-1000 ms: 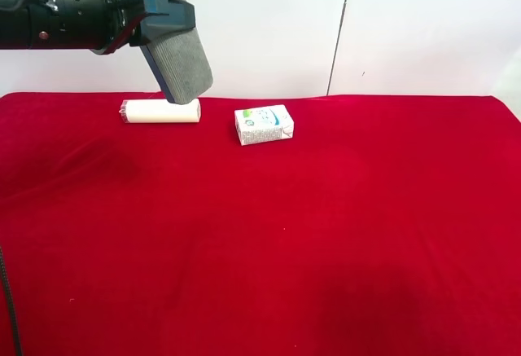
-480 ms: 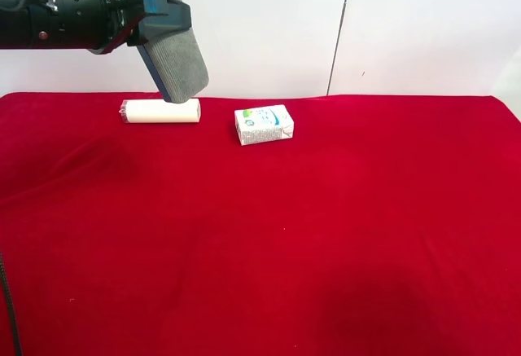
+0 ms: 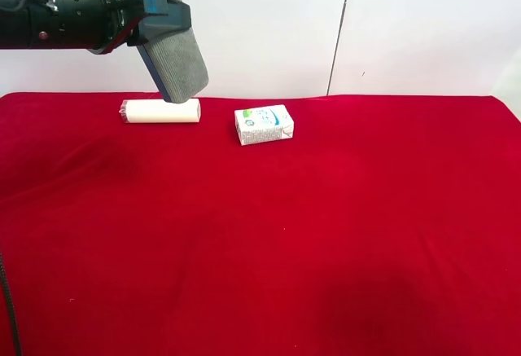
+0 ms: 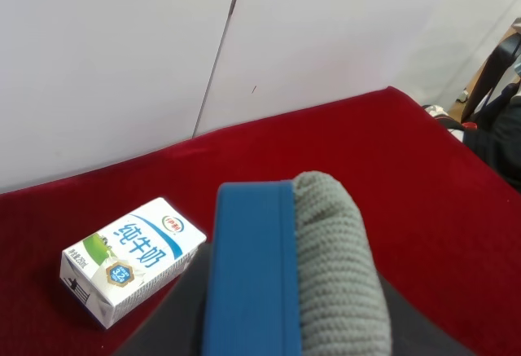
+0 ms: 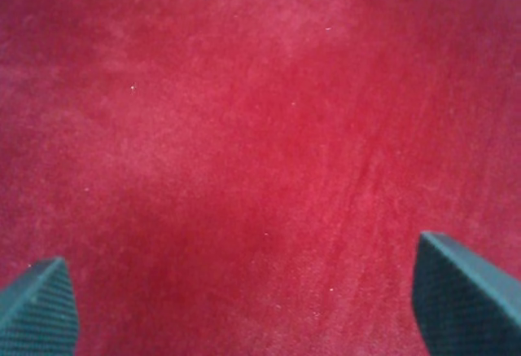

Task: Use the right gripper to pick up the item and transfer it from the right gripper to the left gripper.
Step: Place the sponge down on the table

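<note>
The item [image 3: 177,67], a grey felt pad on a blue base, hangs tilted in the air, held by the left gripper [image 3: 159,26] on the black arm at the exterior high view's left. It is above the cream cylinder [image 3: 160,111]. In the left wrist view the item [image 4: 293,274] fills the lower middle, blue base beside grey felt, with the left gripper [image 4: 293,327] shut on it. The right gripper [image 5: 252,299] shows only in the right wrist view. Its fingertips [image 5: 468,291] are wide apart and empty, close over bare red cloth.
A white printed carton [image 3: 263,124] lies on the red cloth [image 3: 326,234] to the right of the cylinder; it also shows in the left wrist view [image 4: 130,258]. A white wall stands behind the table. A dark cable [image 3: 8,299] hangs at the left edge.
The left gripper and the item moved slightly to the left a second ago, then stayed still. The carton and cylinder have not moved.
</note>
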You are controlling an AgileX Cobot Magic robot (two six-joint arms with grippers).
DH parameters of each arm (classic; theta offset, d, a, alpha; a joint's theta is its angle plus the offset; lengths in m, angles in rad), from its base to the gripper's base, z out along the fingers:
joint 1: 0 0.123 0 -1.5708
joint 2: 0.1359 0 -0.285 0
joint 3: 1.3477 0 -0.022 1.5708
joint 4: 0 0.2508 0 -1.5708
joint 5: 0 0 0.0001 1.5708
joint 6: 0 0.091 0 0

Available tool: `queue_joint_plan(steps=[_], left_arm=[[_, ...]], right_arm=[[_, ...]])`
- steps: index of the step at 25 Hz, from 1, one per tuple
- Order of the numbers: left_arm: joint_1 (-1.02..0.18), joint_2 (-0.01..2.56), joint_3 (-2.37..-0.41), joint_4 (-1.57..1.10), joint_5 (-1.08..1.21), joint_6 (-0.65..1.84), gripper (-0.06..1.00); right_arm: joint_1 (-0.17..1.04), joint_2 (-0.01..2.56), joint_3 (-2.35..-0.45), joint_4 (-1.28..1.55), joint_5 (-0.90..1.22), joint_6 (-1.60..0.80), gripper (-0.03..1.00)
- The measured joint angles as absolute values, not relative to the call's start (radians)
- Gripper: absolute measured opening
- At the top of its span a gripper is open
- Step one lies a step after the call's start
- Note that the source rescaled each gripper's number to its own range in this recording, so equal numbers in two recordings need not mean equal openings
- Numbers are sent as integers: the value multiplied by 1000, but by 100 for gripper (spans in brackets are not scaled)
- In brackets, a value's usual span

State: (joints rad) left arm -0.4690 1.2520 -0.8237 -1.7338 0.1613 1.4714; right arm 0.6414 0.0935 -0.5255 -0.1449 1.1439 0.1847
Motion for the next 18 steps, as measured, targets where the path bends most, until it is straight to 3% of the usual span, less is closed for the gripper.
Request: queue_joint_plan(steps=[6,7,11,18], left_arm=[[-469,1252,-824,-1734,161,1471,1],[-469,1252,-824,-1734,161,1471,1],[-469,1252,-824,-1734,161,1471,1],[-469,1252,-824,-1734,161,1472,1]], right_arm=[[641,93,-526,-153,1142,213,65],[641,93,-526,-153,1142,226,68],[641,93,-526,-150,1149,306,94],[641,93,-526,-132,1177,451,100]])
